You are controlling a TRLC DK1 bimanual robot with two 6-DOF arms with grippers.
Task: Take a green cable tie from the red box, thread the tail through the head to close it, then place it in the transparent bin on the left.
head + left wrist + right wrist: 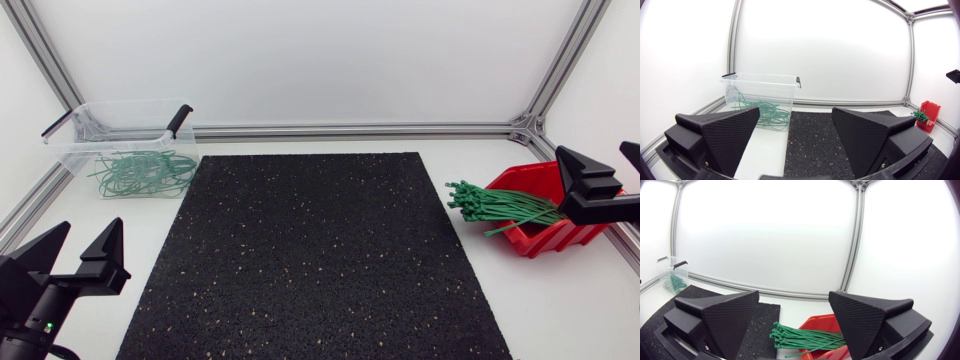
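Your straight green plastic cable ties (500, 207) lie as a loose bundle at the right of the scene. One end of the bundle rests in the open red plastic box (548, 238). The other end fans out leftward past the box's rim, over the white worktop (560, 305), and there the small square heads bunch together. One tie sits lower than the rest and angles toward the near side. The ties are thin, flat and evenly bright green.

Your right claw (593, 152) hangs over the red box with its two black wedge fingers spread wide and touching nothing. In the right wrist view the bundle lies below the gap between them.

A large black rubber mat with pale speckles (315, 255) covers the middle of the worktop. Its right edge is just beside the heads of the ties.

At the far left stands the transparent plastic bin with black handle clips (75, 140), and inside it is a tangle of looped green ties (145, 172).

Your left claw (92, 228) sits at the near left, well apart from the bin. Its fingers are also wide apart and hold nothing.
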